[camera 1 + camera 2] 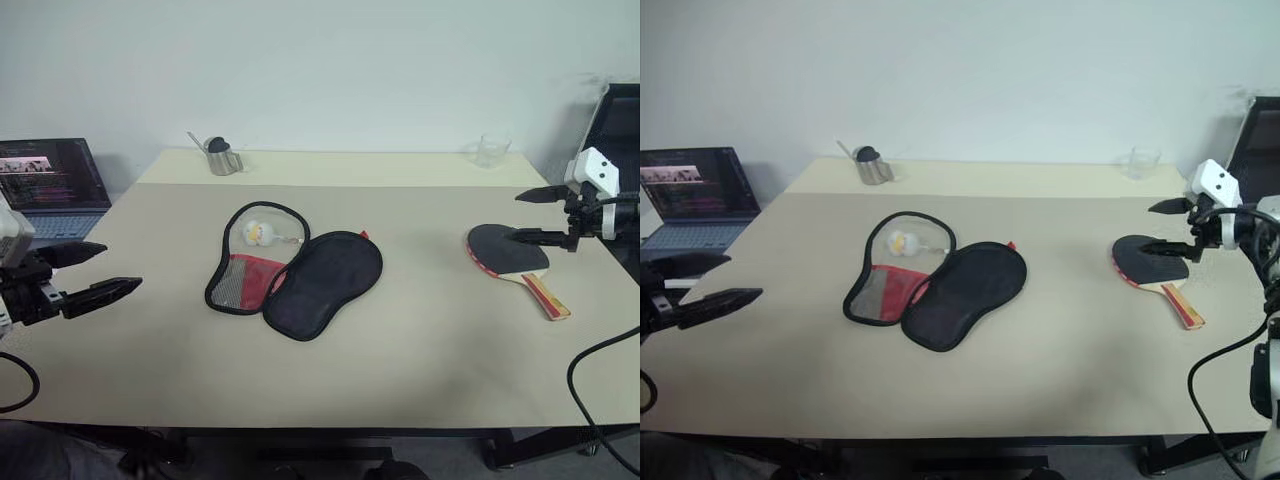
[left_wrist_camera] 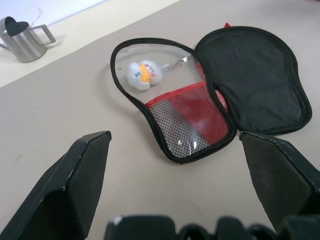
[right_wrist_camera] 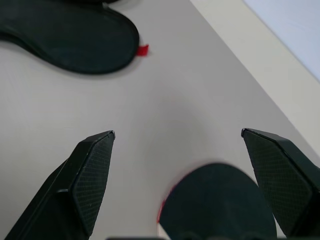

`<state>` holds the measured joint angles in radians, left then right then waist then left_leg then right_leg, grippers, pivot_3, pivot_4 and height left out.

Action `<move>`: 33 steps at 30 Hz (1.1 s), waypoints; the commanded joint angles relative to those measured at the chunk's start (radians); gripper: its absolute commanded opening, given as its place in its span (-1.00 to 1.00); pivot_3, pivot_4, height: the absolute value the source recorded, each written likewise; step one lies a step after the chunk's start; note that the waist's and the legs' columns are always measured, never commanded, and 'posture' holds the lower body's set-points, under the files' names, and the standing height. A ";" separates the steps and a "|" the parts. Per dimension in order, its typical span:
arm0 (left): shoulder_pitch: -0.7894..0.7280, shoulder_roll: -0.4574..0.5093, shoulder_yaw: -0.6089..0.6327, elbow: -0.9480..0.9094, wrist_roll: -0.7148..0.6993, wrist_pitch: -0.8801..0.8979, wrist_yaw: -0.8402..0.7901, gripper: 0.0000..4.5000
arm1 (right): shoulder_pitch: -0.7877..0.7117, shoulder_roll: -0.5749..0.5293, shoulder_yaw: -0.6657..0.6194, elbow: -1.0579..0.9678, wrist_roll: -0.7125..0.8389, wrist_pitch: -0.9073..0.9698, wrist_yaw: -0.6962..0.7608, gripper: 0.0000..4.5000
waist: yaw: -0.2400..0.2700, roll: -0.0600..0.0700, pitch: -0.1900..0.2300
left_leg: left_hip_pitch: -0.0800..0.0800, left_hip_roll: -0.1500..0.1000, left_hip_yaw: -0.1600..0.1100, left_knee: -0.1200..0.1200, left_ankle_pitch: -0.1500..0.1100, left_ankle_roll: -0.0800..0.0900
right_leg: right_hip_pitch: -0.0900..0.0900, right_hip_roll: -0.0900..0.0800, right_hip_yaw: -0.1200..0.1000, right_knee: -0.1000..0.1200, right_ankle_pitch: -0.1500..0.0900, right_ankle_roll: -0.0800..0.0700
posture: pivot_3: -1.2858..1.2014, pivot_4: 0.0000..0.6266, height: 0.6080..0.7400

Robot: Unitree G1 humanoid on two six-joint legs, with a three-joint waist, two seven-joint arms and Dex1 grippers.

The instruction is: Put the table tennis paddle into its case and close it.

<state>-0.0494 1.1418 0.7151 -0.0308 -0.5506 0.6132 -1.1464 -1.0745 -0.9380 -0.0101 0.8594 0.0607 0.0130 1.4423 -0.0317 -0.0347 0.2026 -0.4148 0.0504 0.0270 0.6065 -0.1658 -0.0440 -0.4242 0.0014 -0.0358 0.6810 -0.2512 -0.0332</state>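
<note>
The case (image 1: 295, 272) lies unzipped and spread open in the middle of the table (image 1: 420, 370). Its red panel and mesh pocket (image 2: 187, 122) face up, and a white-yellow charm (image 2: 142, 74) rests on the clear half. The table tennis paddle (image 1: 508, 252) lies flat at the right, black blade toward the case, its striped handle (image 1: 545, 296) pointing to the near right. My right gripper (image 1: 515, 217) hovers open well above the table near the paddle, nothing between its fingers. My left gripper (image 1: 120, 266) hangs open at the table's left edge, well left of the case, pointing toward it.
An open laptop (image 1: 50, 185) stands beyond the table's left side. A metal cup (image 1: 222, 157) sits at the back left and a clear glass (image 1: 491, 150) at the back right. A black chair (image 1: 618, 120) stands at the right. A black cable (image 1: 600, 380) loops near the right front corner.
</note>
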 commanded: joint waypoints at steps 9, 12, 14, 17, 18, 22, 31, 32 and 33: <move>0.014 -0.005 0.071 -0.065 -0.028 0.033 0.005 1.00 | -0.028 0.033 -0.003 -0.065 0.039 0.037 0.006 0.98 | 0.000 0.000 0.000 | 0.000 0.000 0.000 0.000 0.000 0.000 | 0.000 0.000 0.000 0.000 0.000 0.000 | 0.03 -0.52 1.00; -0.002 -0.027 0.037 -0.064 -0.022 0.020 0.031 1.00 | -0.011 0.026 -0.003 -0.065 0.037 0.035 -0.005 0.98 | 0.001 0.000 0.000 | 0.000 0.000 0.000 0.000 0.000 0.000 | 0.000 0.000 0.000 0.000 0.000 0.000 | 0.03 -0.52 1.00; -0.017 -0.037 0.006 -0.074 -0.020 0.014 0.050 1.00 | -0.006 0.020 -0.007 -0.059 0.040 0.030 -0.005 0.98 | 0.001 0.000 0.000 | 0.000 0.000 0.000 0.000 0.000 0.000 | 0.000 0.000 0.000 0.000 0.000 0.000 | 0.03 -0.52 1.00; -0.097 -0.049 -0.076 -0.010 0.005 -0.009 0.097 1.00 | 0.021 0.019 -0.016 -0.094 0.051 0.062 -0.022 0.98 | 0.003 0.000 0.000 | 0.000 0.000 0.000 0.001 0.000 0.000 | 0.001 0.000 0.000 0.000 0.000 0.000 | 0.03 -0.52 1.00; -0.123 -0.046 -0.101 -0.001 0.011 -0.011 0.109 1.00 | 0.026 0.016 -0.016 -0.111 0.057 0.069 -0.013 0.98 | 0.004 0.000 0.000 | 0.000 0.000 0.000 0.001 0.000 0.000 | 0.001 0.000 -0.001 0.000 0.000 0.000 | 0.03 -0.52 1.00; -0.187 -0.081 -0.197 0.004 0.025 -0.029 0.139 1.00 | 0.046 0.032 -0.025 -0.138 0.071 0.070 -0.033 0.98 | 0.003 0.000 0.000 | 0.000 -0.001 0.000 0.001 0.000 0.000 | 0.001 0.000 0.000 0.000 0.001 0.001 | 0.03 -0.52 1.00; -0.218 -0.168 -0.350 -0.074 0.042 -0.003 0.212 1.00 | 0.148 0.049 -0.045 -0.326 0.125 0.163 -0.069 0.98 | 0.003 0.000 0.000 | 0.000 0.000 0.000 0.001 0.000 0.000 | 0.001 0.001 0.000 0.001 0.001 0.001 | 0.03 -0.52 1.00; -0.231 -0.193 -0.385 -0.097 0.037 0.006 0.221 1.00 | 0.151 0.051 -0.047 -0.337 0.128 0.169 -0.074 0.98 | 0.004 0.000 0.000 | 0.000 0.000 0.000 0.002 0.000 0.000 | 0.001 0.001 0.000 0.001 0.001 0.001 | 0.03 -0.52 1.00; -0.241 -0.215 -0.419 -0.121 0.030 0.015 0.226 1.00 | 0.153 0.053 -0.049 -0.347 0.131 0.174 -0.079 0.98 | 0.004 0.000 0.000 | 0.000 0.000 0.000 0.002 0.000 0.000 | 0.001 0.001 0.000 0.001 0.001 0.001 | 0.03 -0.52 1.00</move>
<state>-0.2756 0.9428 0.3378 -0.0912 -0.5098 0.6185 -0.9317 -0.9132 -0.8706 -0.0217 0.5558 0.1630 0.1781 1.3721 -0.0273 -0.0347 0.2025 -0.4147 0.0495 0.0269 0.6089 -0.1659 -0.0439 -0.4223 0.0013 -0.0353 0.6816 -0.2499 -0.0311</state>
